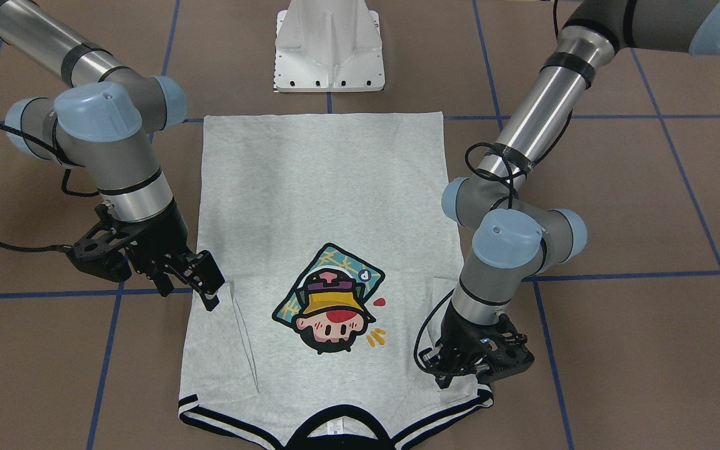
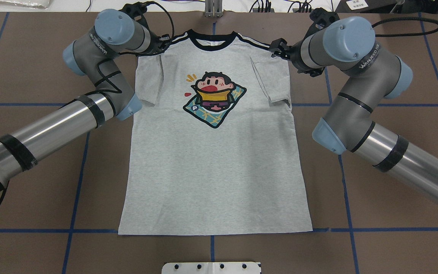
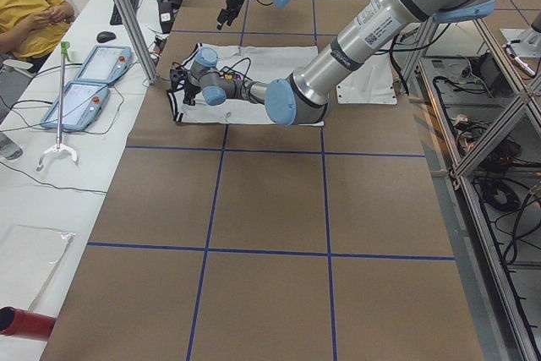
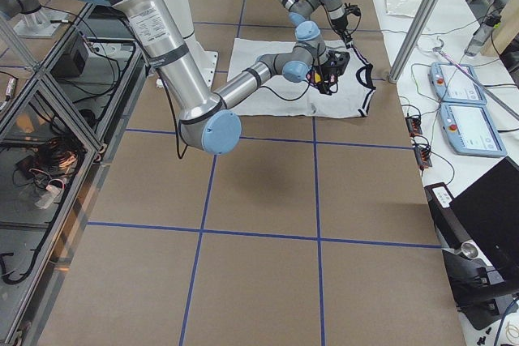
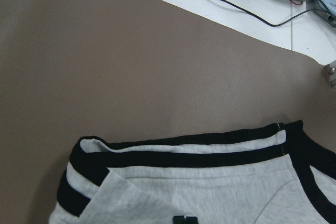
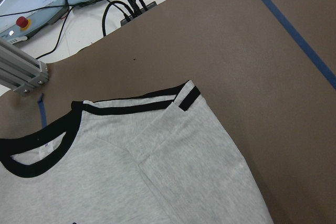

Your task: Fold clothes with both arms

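Brown worktop [image 2: 318,251] with blue grid lines holds one grey T-shirt [image 2: 215,171], flat, print up, collar far from the robot. Two hands: left hand [image 1: 455,371] on one shoulder, grip unclear; right hand [image 1: 209,287] spread beside the other sleeve.

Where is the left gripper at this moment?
In the front-facing view the left gripper is low on the view's right, at the striped shoulder corner of the T-shirt, right of its cartoon print.
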Tool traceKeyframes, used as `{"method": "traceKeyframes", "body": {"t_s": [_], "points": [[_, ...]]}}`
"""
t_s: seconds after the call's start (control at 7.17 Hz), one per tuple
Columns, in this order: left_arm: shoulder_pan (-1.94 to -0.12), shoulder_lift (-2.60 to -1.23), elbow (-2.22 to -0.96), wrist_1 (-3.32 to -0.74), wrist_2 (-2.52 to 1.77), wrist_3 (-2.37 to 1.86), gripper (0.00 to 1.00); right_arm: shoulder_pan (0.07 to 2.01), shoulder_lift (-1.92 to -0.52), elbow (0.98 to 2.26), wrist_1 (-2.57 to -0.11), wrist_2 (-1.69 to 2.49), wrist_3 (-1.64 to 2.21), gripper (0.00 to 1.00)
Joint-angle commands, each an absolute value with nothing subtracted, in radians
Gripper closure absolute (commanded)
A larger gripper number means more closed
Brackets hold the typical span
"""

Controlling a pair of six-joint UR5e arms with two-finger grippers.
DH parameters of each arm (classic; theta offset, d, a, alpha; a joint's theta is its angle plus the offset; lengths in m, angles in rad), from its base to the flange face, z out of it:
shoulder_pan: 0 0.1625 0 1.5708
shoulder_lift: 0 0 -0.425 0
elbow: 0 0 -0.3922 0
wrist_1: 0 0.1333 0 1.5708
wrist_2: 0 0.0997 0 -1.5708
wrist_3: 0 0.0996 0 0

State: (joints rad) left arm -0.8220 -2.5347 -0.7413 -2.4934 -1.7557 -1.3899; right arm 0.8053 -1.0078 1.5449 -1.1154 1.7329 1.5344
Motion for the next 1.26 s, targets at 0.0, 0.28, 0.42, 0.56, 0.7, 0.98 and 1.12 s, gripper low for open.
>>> {"method": "traceKeyframes", "body": {"t_s": [0.0, 0.28, 0.42, 0.56, 0.7, 0.98, 1.12], "points": [[-0.812, -2.549, -0.732, -2.500, -1.750, -1.402, 1.00, 0.807, -1.011, 1.548, -1.117, 1.738, 1.534, 0.00], [-0.807, -2.549, -0.719, -2.516, -1.738, -1.402, 0.54, 0.807, -1.017, 1.551, -1.117, 1.738, 1.535, 0.00], [-0.804, -2.553, -0.721, -2.516, -1.738, -1.402, 0.49, 0.808, -1.017, 1.555, -1.117, 1.740, 1.534, 0.00], [-0.804, -2.550, -0.744, -2.516, -1.746, -1.404, 0.45, 0.808, -1.022, 1.583, -1.121, 1.743, 1.535, 0.00], [-0.804, -2.496, -0.846, -2.513, -1.749, -1.402, 0.43, 0.799, -1.054, 1.664, -1.182, 1.759, 1.546, 0.00], [-0.805, -2.285, -1.184, -2.455, -1.884, -1.404, 0.43, 0.692, -1.156, 1.913, -1.381, 1.747, 1.563, 0.00], [-0.805, -2.181, -1.370, -2.375, -1.910, -1.408, 0.42, 0.636, -1.225, 2.001, -1.409, 1.735, 1.628, 0.00]]}}
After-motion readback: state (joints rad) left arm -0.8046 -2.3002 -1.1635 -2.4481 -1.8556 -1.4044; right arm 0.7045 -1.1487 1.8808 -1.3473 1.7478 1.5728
